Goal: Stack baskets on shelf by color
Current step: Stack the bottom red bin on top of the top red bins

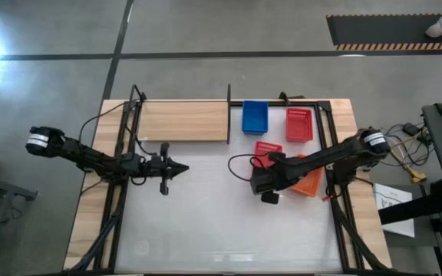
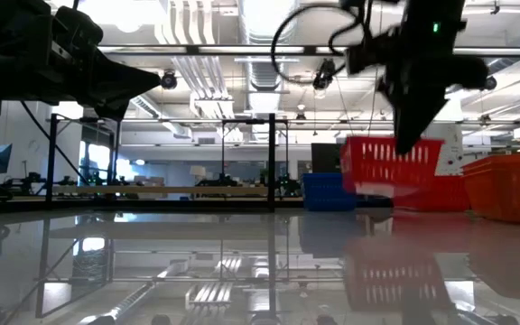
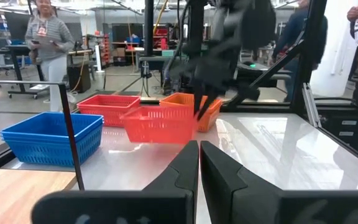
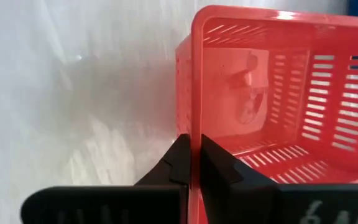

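Right tool (image 4: 193, 163) pinched on the near rim of a red basket (image 4: 278, 93), one finger (image 4: 178, 163) outside the wall, the other inside. In the low view that basket (image 2: 392, 166) hangs tilted, clear of the white bench (image 2: 242, 262). Just beside it sits an orange basket (image 1: 308, 182). Farther back on the bench stand a second red basket (image 1: 299, 125) and a blue basket (image 1: 255, 116), the blue one just beside the shelf's dark post (image 1: 229, 113). The light-wood shelf (image 1: 184, 121) lies along the bench's far edge, its top bare. Left tool (image 1: 178, 169) pressed together, holding nothing, over open bench near the shelf's front edge. Wide bare surface between the two arms.
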{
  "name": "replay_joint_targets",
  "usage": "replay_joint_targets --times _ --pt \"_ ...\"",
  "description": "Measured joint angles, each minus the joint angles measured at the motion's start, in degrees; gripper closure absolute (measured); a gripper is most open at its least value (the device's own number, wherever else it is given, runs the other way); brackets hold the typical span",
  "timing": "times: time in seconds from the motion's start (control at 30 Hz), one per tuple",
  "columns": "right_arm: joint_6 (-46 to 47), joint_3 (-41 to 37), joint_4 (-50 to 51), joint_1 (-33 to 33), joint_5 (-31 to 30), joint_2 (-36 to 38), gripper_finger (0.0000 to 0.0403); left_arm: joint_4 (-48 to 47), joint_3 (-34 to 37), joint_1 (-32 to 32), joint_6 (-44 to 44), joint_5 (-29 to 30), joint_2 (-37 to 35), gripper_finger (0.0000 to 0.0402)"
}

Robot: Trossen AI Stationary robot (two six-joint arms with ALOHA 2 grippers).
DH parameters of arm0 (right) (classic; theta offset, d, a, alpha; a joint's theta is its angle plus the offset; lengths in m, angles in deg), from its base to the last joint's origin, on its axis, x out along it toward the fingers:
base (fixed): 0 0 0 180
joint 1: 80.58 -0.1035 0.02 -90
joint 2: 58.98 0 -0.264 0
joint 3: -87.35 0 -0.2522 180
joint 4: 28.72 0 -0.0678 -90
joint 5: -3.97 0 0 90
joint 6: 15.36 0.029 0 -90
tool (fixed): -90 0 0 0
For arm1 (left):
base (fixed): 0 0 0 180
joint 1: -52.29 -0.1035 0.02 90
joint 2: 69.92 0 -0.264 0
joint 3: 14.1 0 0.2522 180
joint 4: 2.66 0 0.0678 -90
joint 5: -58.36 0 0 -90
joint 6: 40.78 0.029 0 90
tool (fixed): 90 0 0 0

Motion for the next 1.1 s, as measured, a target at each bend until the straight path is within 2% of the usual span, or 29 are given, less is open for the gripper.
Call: replay_joint_targets --times 0.13,0.37,0.47,0.87,1.1 --pt "-2.1 2.5 5.49 0.05 -0.64 4.87 0.0393 -0.09 0.0 0.0 -0.02 0.0 0.0 0.0402" --pt "-3.45 8.41 22.24 0.57 -8.91 13.3 0.0394 -0.11 0.0 0.0 0.0 0.0 0.0 0.0402" --pt "-5.33 8.68 25.34 2.28 -10.43 16.67 0.0394 -0.13 0.0 0.0 -0.02 0.0 0.0 0.0402" --pt "-21.12 -5.49 22.17 14.61 -9.18 31.29 0.0394 -0.14 0.0 0.0 -0.02 -0.02 0.0 0.0402" --pt "-28.8 -11.34 18.69 21.51 -6.46 35.79 0.0394 -0.11 0.0 0.0 -0.02 -0.02 0.0 0.0402"
